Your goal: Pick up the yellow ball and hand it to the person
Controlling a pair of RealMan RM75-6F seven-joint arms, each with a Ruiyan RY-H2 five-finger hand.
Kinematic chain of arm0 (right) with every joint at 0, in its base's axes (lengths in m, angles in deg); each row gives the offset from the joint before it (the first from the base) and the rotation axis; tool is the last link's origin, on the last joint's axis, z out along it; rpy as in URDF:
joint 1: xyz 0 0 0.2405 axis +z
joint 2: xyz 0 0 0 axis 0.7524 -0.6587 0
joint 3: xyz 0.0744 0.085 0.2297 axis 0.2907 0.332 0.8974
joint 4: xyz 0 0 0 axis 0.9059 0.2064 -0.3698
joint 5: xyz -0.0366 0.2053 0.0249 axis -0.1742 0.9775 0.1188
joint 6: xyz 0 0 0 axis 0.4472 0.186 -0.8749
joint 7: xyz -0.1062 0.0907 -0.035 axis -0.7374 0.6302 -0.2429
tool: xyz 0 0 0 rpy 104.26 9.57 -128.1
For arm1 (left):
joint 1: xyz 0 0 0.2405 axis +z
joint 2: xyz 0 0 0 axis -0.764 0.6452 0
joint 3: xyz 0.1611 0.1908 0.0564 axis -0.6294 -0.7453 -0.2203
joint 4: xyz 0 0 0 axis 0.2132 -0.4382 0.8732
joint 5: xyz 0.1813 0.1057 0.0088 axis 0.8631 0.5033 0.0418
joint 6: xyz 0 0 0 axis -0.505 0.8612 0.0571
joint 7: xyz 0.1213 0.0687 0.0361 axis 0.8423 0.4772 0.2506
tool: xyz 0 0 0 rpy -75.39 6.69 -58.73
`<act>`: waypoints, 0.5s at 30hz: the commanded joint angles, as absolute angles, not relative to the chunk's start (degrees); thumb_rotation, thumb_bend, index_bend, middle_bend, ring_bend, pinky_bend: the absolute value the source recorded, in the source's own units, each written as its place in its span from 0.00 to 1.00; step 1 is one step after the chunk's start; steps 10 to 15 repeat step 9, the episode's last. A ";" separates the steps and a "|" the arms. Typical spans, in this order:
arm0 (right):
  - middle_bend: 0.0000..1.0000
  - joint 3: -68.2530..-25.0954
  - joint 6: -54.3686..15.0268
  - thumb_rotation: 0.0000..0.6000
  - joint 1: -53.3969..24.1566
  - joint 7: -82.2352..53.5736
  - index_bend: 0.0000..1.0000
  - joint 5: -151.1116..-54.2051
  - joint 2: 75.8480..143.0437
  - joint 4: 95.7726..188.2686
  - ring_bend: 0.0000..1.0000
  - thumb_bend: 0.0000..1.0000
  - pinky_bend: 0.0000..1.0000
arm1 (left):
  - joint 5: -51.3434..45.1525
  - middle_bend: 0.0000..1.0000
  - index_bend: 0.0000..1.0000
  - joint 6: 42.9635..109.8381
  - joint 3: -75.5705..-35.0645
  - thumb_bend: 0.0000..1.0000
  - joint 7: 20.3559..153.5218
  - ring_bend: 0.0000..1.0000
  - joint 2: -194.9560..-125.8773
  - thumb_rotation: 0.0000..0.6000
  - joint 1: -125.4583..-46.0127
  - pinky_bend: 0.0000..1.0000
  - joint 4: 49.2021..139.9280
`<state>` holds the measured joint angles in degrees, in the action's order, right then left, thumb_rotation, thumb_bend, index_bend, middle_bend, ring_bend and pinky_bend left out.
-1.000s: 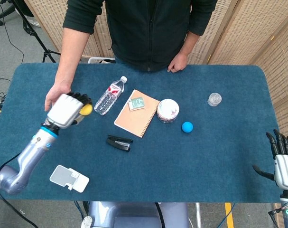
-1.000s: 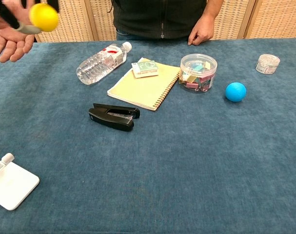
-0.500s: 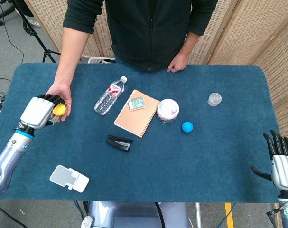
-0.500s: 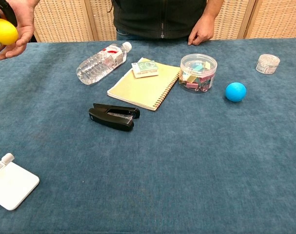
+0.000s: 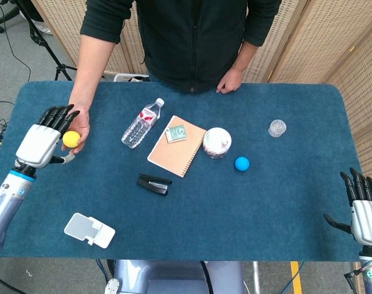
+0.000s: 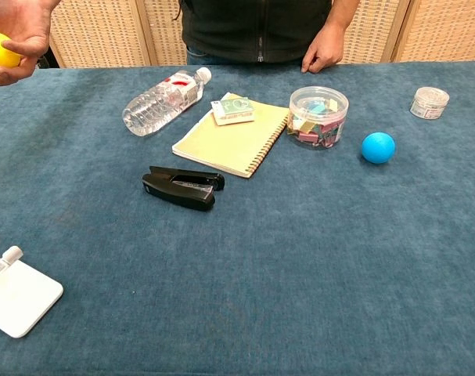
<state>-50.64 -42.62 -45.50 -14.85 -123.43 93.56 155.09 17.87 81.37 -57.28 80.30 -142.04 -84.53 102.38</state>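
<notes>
Yellow ball [image 5: 71, 138] half-hidden in person's palm [image 5: 80, 122]

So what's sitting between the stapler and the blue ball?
Only bare blue cloth: in the head view, nothing lies between the stapler and the blue ball; the notebook and tub sit farther back.

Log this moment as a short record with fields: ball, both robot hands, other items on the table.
yellow ball: in the person's hand, at the table's left edge
left robot hand: fingers spread, beside the ball, holding nothing
right robot hand: open, off the table's right edge
blue ball: loose on the table
others: water bottle, notebook, stapler
</notes>
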 commanded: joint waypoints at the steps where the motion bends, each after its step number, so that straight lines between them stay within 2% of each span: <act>1: 0.00 -50.74 -42.76 1.00 -45.56 -14.65 0.02 -123.68 93.41 155.30 0.00 0.00 0.00 | 18.74 0.00 0.00 84.25 -56.87 0.00 78.36 0.00 -139.98 1.00 -82.39 0.00 104.72; 5: 0.00 -50.85 -43.07 1.00 -45.66 -14.47 0.02 -124.06 93.26 155.49 0.00 0.00 0.00 | 17.89 0.00 0.00 86.79 -57.82 0.00 76.76 0.00 -138.75 1.00 -78.77 0.00 107.56; 9: 0.00 -50.88 -43.48 1.00 -45.76 -14.41 0.02 -124.37 93.24 155.48 0.00 0.00 0.00 | 14.18 0.00 0.00 88.54 -60.56 0.00 77.10 0.00 -138.98 1.00 -72.81 0.00 110.95; 15: 0.00 -50.88 -43.48 1.00 -45.76 -14.41 0.02 -124.37 93.24 155.48 0.00 0.00 0.00 | 14.18 0.00 0.00 88.54 -60.56 0.00 77.10 0.00 -138.98 1.00 -72.81 0.00 110.95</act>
